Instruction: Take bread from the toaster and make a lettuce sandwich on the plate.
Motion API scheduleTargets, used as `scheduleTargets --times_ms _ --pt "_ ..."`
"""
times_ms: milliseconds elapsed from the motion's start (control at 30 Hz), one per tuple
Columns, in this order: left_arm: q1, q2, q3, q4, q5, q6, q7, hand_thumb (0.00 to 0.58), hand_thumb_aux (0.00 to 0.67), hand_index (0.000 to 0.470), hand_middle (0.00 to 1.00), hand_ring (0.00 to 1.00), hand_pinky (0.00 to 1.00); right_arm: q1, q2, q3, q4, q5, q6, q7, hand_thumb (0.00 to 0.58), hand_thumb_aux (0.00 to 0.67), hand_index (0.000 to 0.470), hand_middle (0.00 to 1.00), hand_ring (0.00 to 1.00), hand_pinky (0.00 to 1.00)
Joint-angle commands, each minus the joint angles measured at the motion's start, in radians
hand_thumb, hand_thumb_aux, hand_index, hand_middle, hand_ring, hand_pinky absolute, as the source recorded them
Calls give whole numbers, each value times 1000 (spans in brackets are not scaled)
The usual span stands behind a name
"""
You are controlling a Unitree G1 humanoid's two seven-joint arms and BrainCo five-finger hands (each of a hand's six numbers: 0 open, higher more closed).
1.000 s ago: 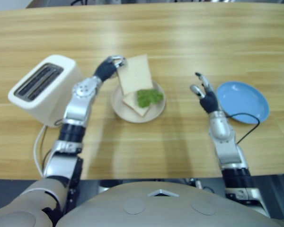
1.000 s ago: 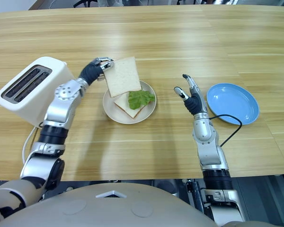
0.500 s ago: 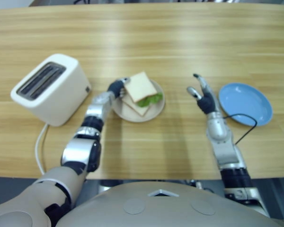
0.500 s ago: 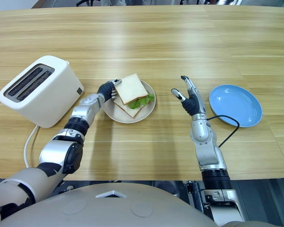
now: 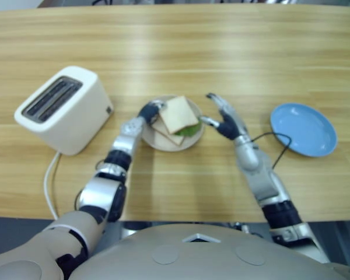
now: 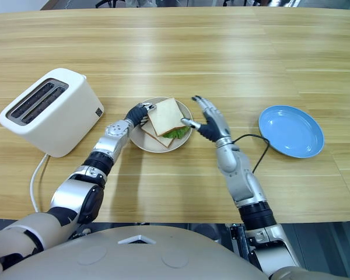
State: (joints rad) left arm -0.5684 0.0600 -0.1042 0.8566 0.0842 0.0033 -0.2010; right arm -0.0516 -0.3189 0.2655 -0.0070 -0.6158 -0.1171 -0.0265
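A beige plate [image 6: 144, 144] in the table's middle holds a bottom bread slice [image 6: 156, 137] with green lettuce [image 6: 176, 133] on it. A second bread slice [image 6: 166, 116] lies tilted on top of the lettuce. My left hand [image 6: 137, 113] is shut on this top slice's left edge. Just off the plate's right rim, my right hand [image 6: 208, 123] is open with its fingers spread toward the sandwich, holding nothing. The white toaster [image 6: 48, 119] stands at the left with dark slots.
An empty blue plate [image 6: 291, 130] lies to the right. A black cable [image 6: 251, 140] loops on the table between it and my right arm. The toaster's white cord [image 6: 35, 175] runs toward the near edge at the left.
My left hand lowered the raised bread slice onto the lettuce and still grips it. My right hand moved left from near the blue plate to the sandwich plate's right rim.
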Motion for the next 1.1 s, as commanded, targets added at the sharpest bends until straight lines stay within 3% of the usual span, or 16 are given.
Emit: scheduleTargets --times_ms 33,167,367,533,833,867,1100 --pt "37 22 -49 10 70 3 26 580 670 460 1000 1000 1000 -83 -18 85 110 -84 -16 33 0 0 0 0 0 0" --pt "49 30 -67 17 98 -4 41 580 670 460 1000 1000 1000 -202 -29 171 268 -138 -57 52 0 0 0 0 0 0" --pt "56 29 -76 17 110 -11 57 580 670 460 1000 1000 1000 -288 -22 285 456 -212 -89 65 0 0 0 0 0 0" --pt "63 31 -75 -5 123 -10 64 580 670 460 1000 1000 1000 -302 0 395 606 -277 -94 120 0 0 0 0 0 0" --pt "64 34 -86 -14 135 -14 51 580 670 460 1000 1000 1000 -276 -9 492 611 -395 -70 162 0 0 0 0 0 0" --pt "76 67 -111 -120 191 -3 74 0 0 0 0 0 0 -274 -1 528 629 -433 -65 164 0 0 0 0 0 0" --pt "144 257 -157 -737 458 113 88 0 0 0 0 0 0 -266 48 594 719 -541 -24 158 0 0 0 0 0 0"
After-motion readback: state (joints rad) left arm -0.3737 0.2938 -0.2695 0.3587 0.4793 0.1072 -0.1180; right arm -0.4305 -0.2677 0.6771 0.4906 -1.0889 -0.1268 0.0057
